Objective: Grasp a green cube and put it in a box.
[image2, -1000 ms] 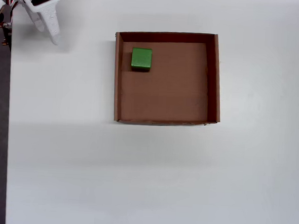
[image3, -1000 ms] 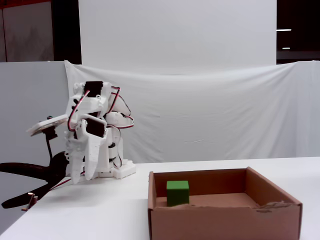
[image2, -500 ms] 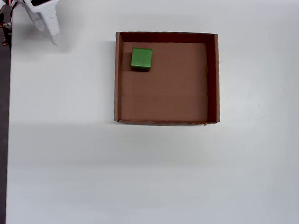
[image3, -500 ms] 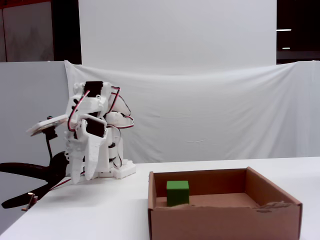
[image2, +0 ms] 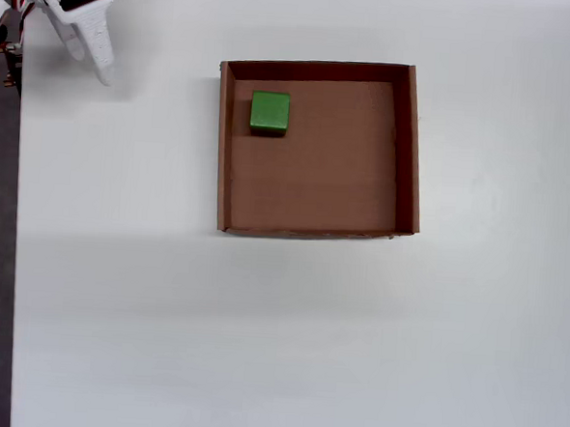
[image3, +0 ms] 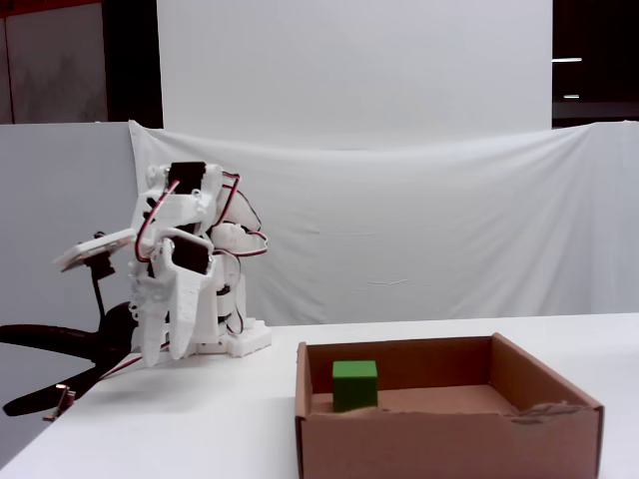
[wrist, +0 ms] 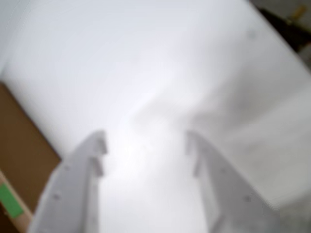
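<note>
The green cube (image2: 269, 112) rests on the floor of the brown cardboard box (image2: 411, 153), in its far-left corner as the overhead view shows it. The fixed view shows the cube (image3: 354, 385) upright inside the box (image3: 449, 439), near the left wall. My gripper (image2: 91, 59) is folded back at the table's top-left corner, well away from the box. In the blurred wrist view the gripper (wrist: 146, 143) is open and empty over bare white table. A piece of the box (wrist: 19, 145) and a patch of the green cube (wrist: 9, 200) show at the left edge.
The white table (image2: 258, 338) is bare around the box. Its left edge (image2: 13, 255) drops to a dark floor. The arm's base (image3: 225, 339) stands at the back left, with a white cloth backdrop (image3: 419, 230) behind it.
</note>
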